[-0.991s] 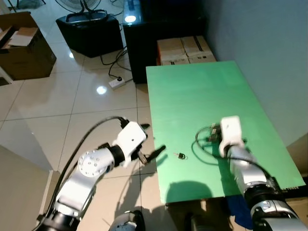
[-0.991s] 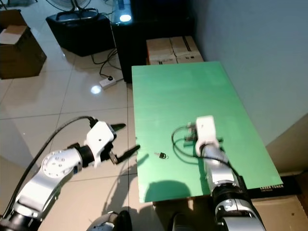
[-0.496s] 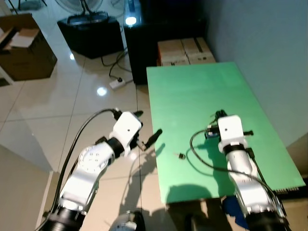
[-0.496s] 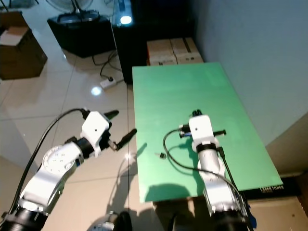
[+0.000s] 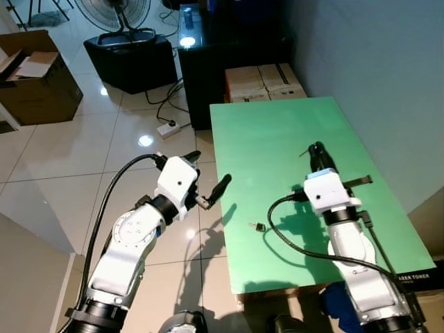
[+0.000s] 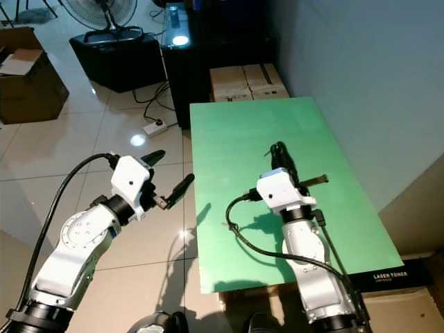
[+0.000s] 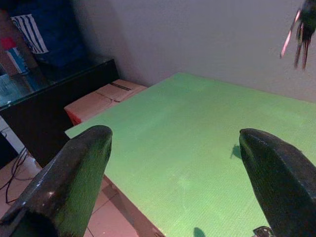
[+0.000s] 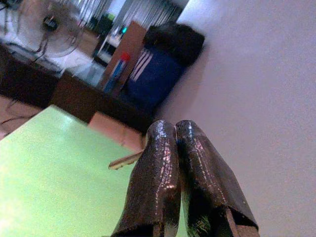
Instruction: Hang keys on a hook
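Left eye view: the right gripper (image 5: 318, 149), right of centre, is clenched on a key over the green table (image 5: 277, 132). A second small key (image 5: 259, 226) lies on the table lower down, near its left edge. The left gripper (image 5: 208, 182) hovers spread apart off the table's left side.

Right wrist view: the black fingers (image 8: 165, 163) pinch a key blade (image 8: 126, 159) sticking out sideways.

Left wrist view: the gripped keys (image 7: 298, 34) dangle at upper right.

Keys are light, rigid and slippery; pinching the flat head seems safest.
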### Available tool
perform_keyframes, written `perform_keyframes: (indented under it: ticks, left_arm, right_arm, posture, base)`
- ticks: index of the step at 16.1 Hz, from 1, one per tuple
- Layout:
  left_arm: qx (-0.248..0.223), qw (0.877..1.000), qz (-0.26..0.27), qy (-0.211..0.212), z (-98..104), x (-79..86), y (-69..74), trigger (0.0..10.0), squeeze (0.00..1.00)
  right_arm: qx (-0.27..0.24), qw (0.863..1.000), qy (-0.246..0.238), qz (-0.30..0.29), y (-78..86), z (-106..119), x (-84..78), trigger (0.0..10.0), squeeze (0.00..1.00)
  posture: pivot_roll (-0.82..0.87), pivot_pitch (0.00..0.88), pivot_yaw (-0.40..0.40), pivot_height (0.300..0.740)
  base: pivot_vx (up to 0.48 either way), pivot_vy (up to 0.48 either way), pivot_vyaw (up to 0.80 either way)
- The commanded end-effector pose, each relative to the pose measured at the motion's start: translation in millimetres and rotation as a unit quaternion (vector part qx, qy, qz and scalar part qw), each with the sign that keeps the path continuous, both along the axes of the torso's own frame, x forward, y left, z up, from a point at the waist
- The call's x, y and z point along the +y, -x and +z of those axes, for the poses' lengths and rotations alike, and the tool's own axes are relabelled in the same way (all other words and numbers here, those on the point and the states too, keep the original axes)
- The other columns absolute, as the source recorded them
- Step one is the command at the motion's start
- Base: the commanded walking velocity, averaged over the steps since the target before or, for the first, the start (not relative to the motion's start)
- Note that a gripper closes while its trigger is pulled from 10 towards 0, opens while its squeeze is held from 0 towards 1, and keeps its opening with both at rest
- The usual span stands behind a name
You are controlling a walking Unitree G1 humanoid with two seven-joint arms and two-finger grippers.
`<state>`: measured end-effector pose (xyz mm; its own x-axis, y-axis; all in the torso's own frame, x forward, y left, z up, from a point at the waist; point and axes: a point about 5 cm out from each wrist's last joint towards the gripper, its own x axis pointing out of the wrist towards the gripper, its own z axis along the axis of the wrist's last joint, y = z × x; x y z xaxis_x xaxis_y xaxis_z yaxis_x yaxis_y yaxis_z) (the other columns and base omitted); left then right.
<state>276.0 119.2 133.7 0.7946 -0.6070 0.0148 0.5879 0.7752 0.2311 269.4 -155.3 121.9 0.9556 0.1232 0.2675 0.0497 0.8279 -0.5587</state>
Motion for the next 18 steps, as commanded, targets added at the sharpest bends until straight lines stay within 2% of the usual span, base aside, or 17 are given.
perform_keyframes:
  ticks: [1,2,3,5,7,11,14,16,17,18]
  left_arm:
    - [0.009,1.0,-0.003,-0.006,-3,2.2,0.2,10.0,0.0]
    - [0.012,1.0,-0.017,-0.014,-5,0.2,1.3,10.0,0.0]
    - [0.016,0.999,-0.036,-0.02,-6,-2.6,3.3,10.0,0.0]
    - [0.029,0.996,-0.075,-0.031,-10,-6.8,9.7,10.0,0.0]
    - [0.042,0.995,-0.08,-0.034,-13,-7.6,9.4,10.0,0.0]
    - [0.063,0.991,-0.113,-0.036,-16,-12.1,12.9,10.0,0.0]
    - [0.07,0.989,-0.122,-0.041,-18,-15.1,14.4,10.0,0.0]
    - [0.07,0.989,-0.121,-0.041,-18,-14.7,15.0,10.0,0.0]
    - [0.071,0.989,-0.121,-0.041,-18,-14.3,15.5,10.0,0.0]
    - [0.071,0.989,-0.121,-0.041,-18,-14.3,15.7,10.0,0.0]
  right_arm:
    - [0.083,0.996,-0.016,0.002,-0.1,-22,0.0,0.0,0.0]
    - [0.171,0.985,-0.014,0.004,1.5,-47,-1.8,4.0,0.0]
    - [0.227,0.974,-0.009,0.0,3.4,-63,-5.7,10.0,0.0]
    - [0.288,0.957,-0.005,-0.036,7.9,-80,-18.9,10.0,0.0]
    - [0.331,0.942,-0.009,-0.058,12.4,-94,-29.9,10.0,0.0]
    - [0.355,0.931,-0.001,-0.081,7.7,-101,-40.3,10.0,0.0]
    - [0.385,0.92,0.009,-0.074,7.7,-109,-40.5,10.0,0.0]
    - [0.387,0.919,0.006,-0.076,7.4,-110,-40.8,10.0,0.0]
    - [0.387,0.919,0.006,-0.076,6.8,-110,-40.9,10.0,0.52]
    - [0.386,0.919,0.008,-0.077,6.4,-110,-41.2,10.0,1.0]
  posture:
    - [-0.11,0.072,0.088,0.74]
    - [-0.11,0.075,0.094,0.74]
    - [-0.11,0.079,0.097,0.74]
    - [-0.11,0.082,0.104,0.74]
    - [-0.11,0.087,0.111,0.74]
    - [-0.11,0.093,0.107,0.74]
    - [-0.1,0.092,0.097,0.74]
    - [-0.09,0.093,0.092,0.74]
    - [-0.09,0.092,0.09,0.74]
    - [-0.09,0.092,0.09,0.74]
  base:
    - [0.0,0.0,0.0]
    - [0.0,0.0,0.0]
    - [0.0,0.0,0.0]
    - [0.0,0.0,0.0]
    - [0.0,0.0,0.0]
    - [0.0,0.0,0.0]
    - [0.0,0.0,0.0]
    - [0.0,0.0,0.0]
    - [0.0,0.0,0.0]
    - [0.0,0.0,0.0]
